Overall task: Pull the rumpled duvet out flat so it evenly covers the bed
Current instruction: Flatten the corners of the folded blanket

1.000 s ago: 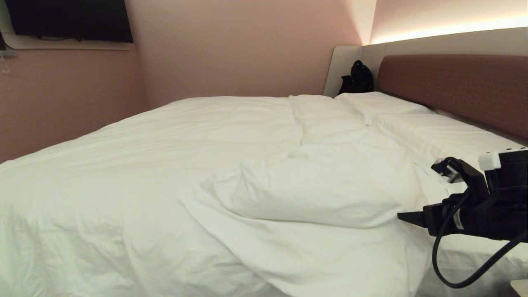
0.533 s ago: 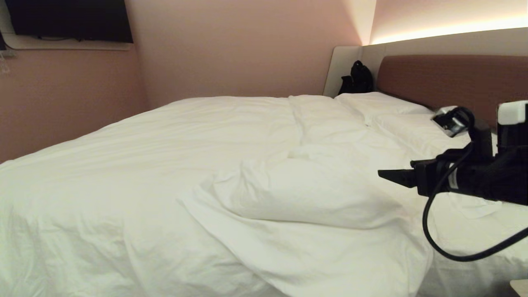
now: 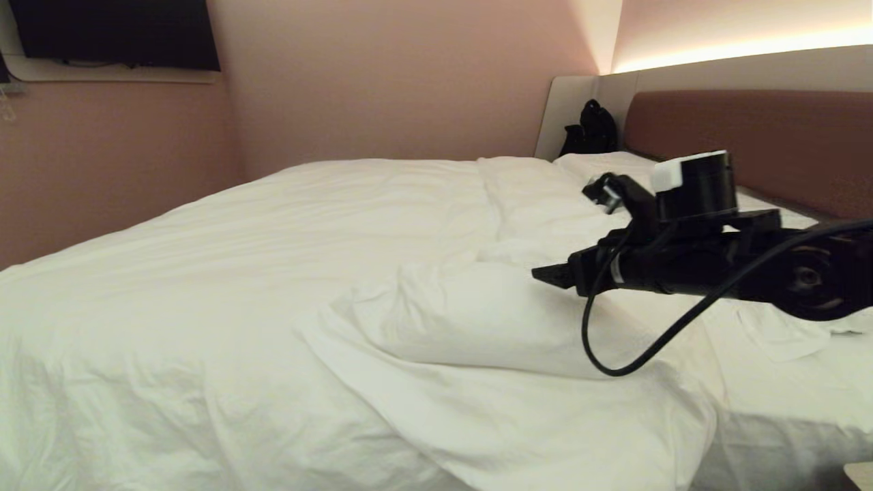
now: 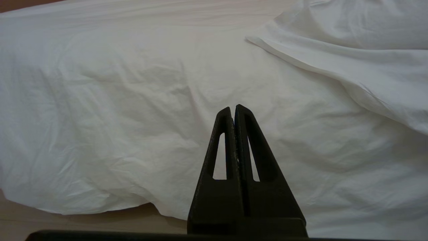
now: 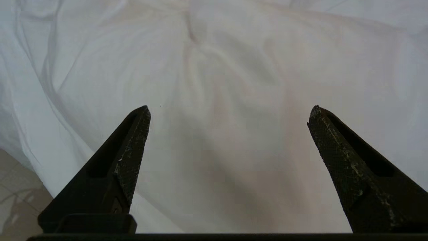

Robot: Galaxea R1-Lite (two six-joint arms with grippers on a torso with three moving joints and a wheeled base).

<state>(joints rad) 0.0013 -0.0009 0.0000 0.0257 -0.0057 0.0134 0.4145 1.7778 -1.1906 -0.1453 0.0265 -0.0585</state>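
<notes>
The white duvet (image 3: pixel 286 273) lies over the bed (image 3: pixel 805 389), with a thick corner folded back on itself (image 3: pixel 491 320) near the front right. My right gripper (image 3: pixel 545 275) reaches in from the right and hovers just above that fold. In the right wrist view the right gripper (image 5: pixel 229 112) is open wide, with only creased duvet (image 5: pixel 227 67) below it and nothing between its fingers. My left gripper (image 4: pixel 233 108) is shut and empty, parked low beside the duvet (image 4: pixel 133 100) where it hangs over the bed's side.
Two white pillows (image 3: pixel 614 169) lie against the brown headboard (image 3: pixel 750 136). A black bag (image 3: pixel 592 129) stands in the far corner by the pale panel. A dark screen (image 3: pixel 116 31) hangs on the left wall. Tiled floor (image 5: pixel 13 190) shows beside the bed.
My right arm has risen and swung left from the bed's right edge until its gripper is over the folded duvet corner. The duvet itself has not moved.
</notes>
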